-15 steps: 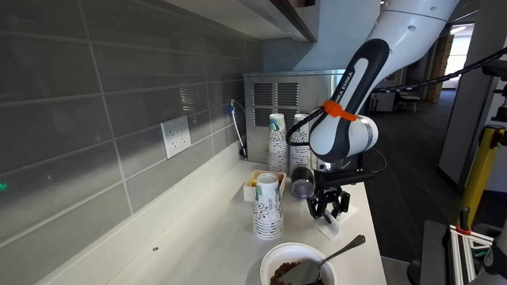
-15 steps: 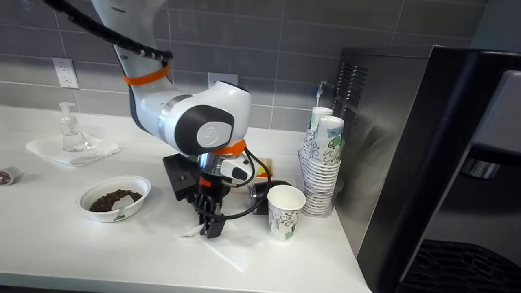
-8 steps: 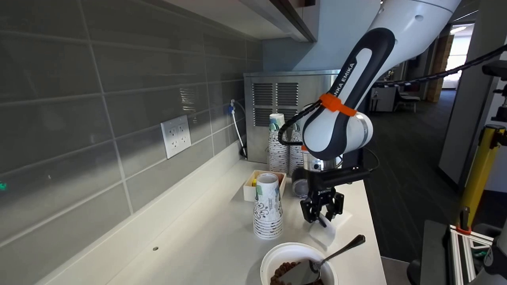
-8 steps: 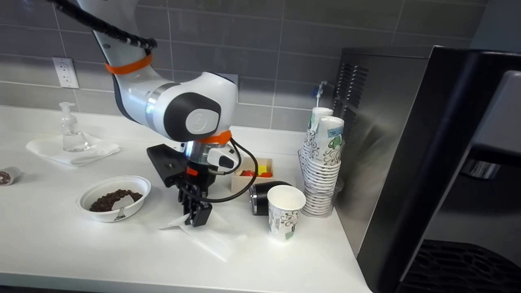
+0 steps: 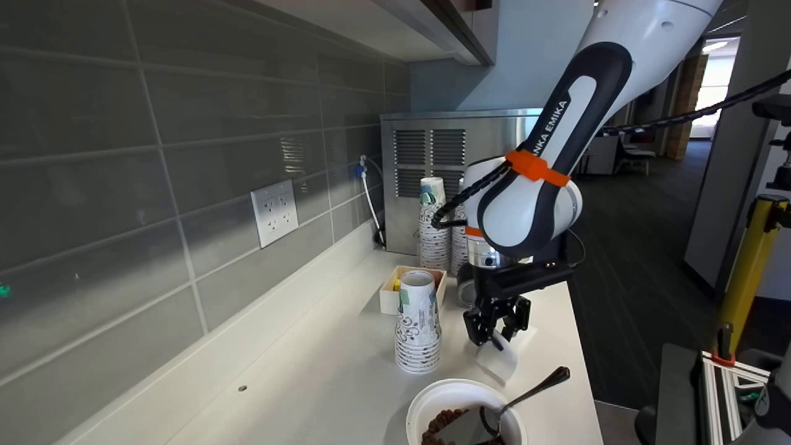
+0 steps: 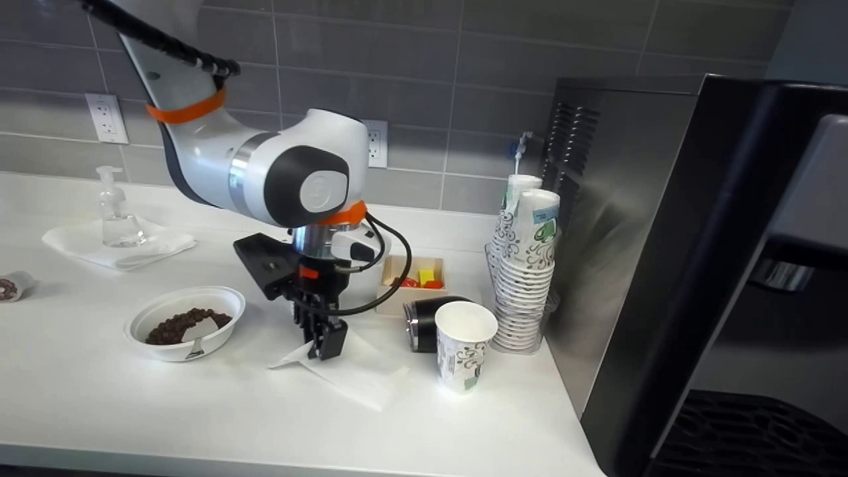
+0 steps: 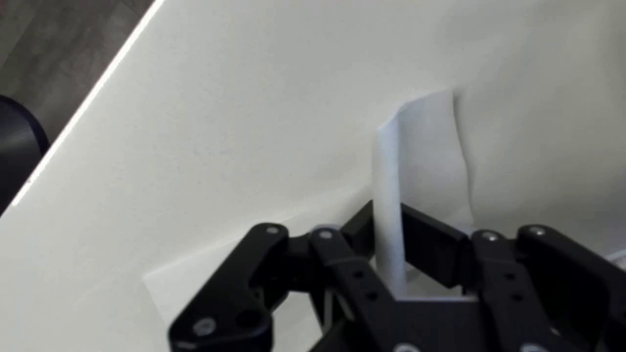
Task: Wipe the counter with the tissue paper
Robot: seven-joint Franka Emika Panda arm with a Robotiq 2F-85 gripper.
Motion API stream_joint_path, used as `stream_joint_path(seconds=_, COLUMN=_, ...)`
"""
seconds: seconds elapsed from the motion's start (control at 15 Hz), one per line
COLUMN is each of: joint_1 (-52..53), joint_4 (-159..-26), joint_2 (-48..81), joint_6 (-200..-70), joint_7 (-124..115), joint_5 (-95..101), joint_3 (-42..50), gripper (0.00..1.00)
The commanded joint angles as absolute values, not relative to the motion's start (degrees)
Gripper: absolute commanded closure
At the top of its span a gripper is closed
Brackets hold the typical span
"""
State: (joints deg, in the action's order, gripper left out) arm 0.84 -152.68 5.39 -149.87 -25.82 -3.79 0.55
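The off-white counter (image 5: 321, 377) runs along the tiled wall and also shows in an exterior view (image 6: 218, 417) and the wrist view (image 7: 220, 146). The white tissue paper (image 6: 364, 374) lies on it, with one part lifted into the jaws. It also shows in an exterior view (image 5: 502, 364) and the wrist view (image 7: 433, 151). My gripper (image 7: 387, 215) is shut on a fold of this paper, which stands up between the fingertips. In both exterior views the gripper (image 5: 499, 339) (image 6: 322, 351) points down, low over the counter, to the right of the bowl.
A white bowl (image 6: 142, 341) with dark contents and a spoon (image 5: 537, 389) stands near. A cup stack (image 5: 417, 337), a small box (image 6: 394, 305), a dark tumbler (image 6: 422, 324) and a paper cup (image 6: 464, 361) stand around. A soap bottle (image 6: 122, 232) sits on another white sheet.
My gripper has moved towards the bowl and the tiled wall, drawing the tissue paper along the counter with it. In the last half second the shift is small, mostly towards the wall.
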Motion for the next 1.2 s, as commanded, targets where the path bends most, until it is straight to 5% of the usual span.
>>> stream_joint_path(seconds=0.0, joint_1=2.2, joint_4=-154.2, joint_2=3.6, joint_6=-144.6, joint_7=-27.7, joint_5=1.2, joint_3=0.8, gripper=0.97)
stream_joint_path(seconds=0.4, joint_1=3.0, joint_4=-154.8, joint_2=1.0, joint_6=-137.5, joint_7=-18.6, joint_5=-2.4, joint_3=-1.9, gripper=0.97)
stream_joint_path(seconds=1.13, joint_1=4.4, joint_4=-151.2, joint_2=6.8, joint_6=-147.2, joint_7=-24.3, joint_5=-2.8, joint_3=-3.2, gripper=0.97)
